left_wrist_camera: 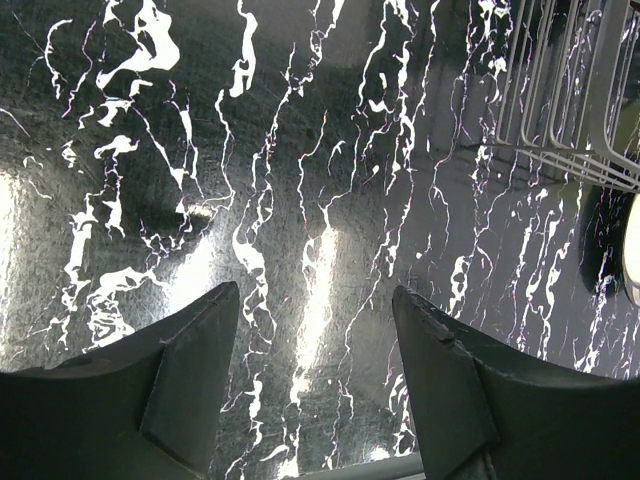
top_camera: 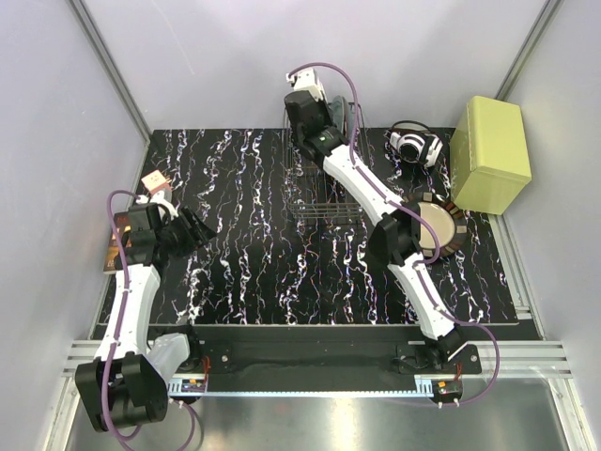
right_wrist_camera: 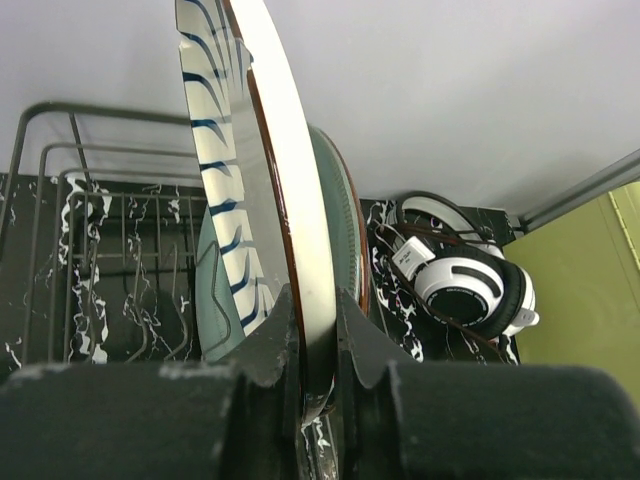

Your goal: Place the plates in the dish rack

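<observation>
My right gripper (top_camera: pixel 315 101) (right_wrist_camera: pixel 315 300) is shut on the rim of the white plate with dark radial stripes (right_wrist_camera: pixel 225 150), holding it upright on edge in the far end of the dark wire dish rack (top_camera: pixel 315 178) (right_wrist_camera: pixel 50 200). A teal plate (right_wrist_camera: pixel 215 300) stands to its right, and a brown-rimmed teal plate (right_wrist_camera: pixel 340 210) just behind it on the right. The cream plate with a brown striped rim (top_camera: pixel 441 225) lies flat on the table, partly under my right arm. My left gripper (top_camera: pixel 195 230) (left_wrist_camera: pixel 315 295) is open and empty above bare table.
White headphones (top_camera: pixel 413 146) (right_wrist_camera: pixel 465 285) lie right of the rack. A yellow-green box (top_camera: pixel 488 155) stands at the far right. A small box (top_camera: pixel 153 181) and a brown object (top_camera: pixel 117 249) sit at the left table edge. The rack's corner (left_wrist_camera: pixel 560 100) shows in the left wrist view.
</observation>
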Available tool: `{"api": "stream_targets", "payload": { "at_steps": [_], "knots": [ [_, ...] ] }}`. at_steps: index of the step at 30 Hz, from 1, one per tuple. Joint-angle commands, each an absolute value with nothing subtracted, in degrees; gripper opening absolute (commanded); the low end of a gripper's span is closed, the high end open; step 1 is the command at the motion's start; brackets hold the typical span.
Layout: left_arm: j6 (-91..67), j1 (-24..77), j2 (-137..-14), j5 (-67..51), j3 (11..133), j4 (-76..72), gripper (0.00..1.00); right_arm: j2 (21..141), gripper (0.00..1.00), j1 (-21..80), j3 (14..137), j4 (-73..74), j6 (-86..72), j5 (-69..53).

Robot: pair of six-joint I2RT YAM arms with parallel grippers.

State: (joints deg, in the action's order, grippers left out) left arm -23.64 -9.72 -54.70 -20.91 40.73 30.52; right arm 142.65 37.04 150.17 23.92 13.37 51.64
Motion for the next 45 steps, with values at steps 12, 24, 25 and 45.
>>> {"api": "stream_targets", "payload": {
  "at_steps": [12,24,25,45],
  "knots": [
    [-23.6,-10.5,-52.8,-22.1,39.6,27.9,0.67,143.7,0.0,39.0,152.0,23.0,8.8,55.3],
    [-23.7,-10.5,-53.2,-22.8,39.9,28.3,0.67,145.3,0.24,38.9,150.0,27.0,5.8,54.8],
    [-23.7,-10.4,-53.3,-22.8,40.0,28.4,0.67,145.1,0.24,38.9,149.8,27.2,5.8,54.4],
    [-21.6,-10.4,-54.3,-17.8,43.7,30.3,0.79,122.9,0.71,37.8,138.4,40.0,5.3,42.2]
  ]
}}
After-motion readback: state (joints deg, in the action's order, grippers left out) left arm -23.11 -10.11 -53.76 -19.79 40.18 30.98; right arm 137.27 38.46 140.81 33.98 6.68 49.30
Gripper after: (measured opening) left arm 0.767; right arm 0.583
